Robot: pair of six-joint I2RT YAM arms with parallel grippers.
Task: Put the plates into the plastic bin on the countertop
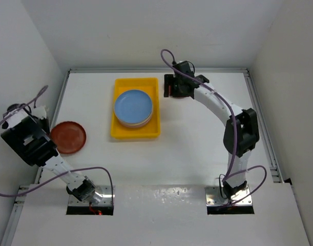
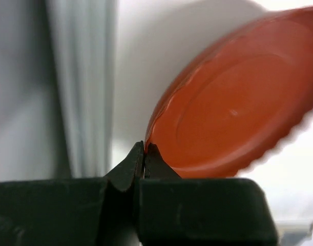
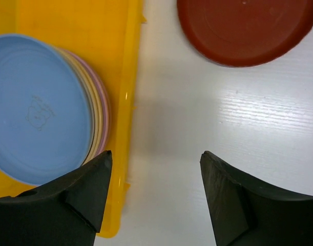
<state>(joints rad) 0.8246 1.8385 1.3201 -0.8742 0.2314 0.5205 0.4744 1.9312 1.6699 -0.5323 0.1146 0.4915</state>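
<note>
A dark red plate is being lifted off the white countertop at the far left. My left gripper is shut, its tips pinching the rim of that plate; in the top view the left gripper sits at the plate's left edge. The yellow plastic bin holds a stack of plates with a light blue one on top. My right gripper stands open and empty by a second dark red plate just beside the bin's rim; the right gripper is by the bin's far right corner.
White walls bound the countertop on three sides, and the left wall is close behind the left arm. A metal rail runs along the right edge. Cables loop from both arms. The second dark red plate shows at the top right of the right wrist view.
</note>
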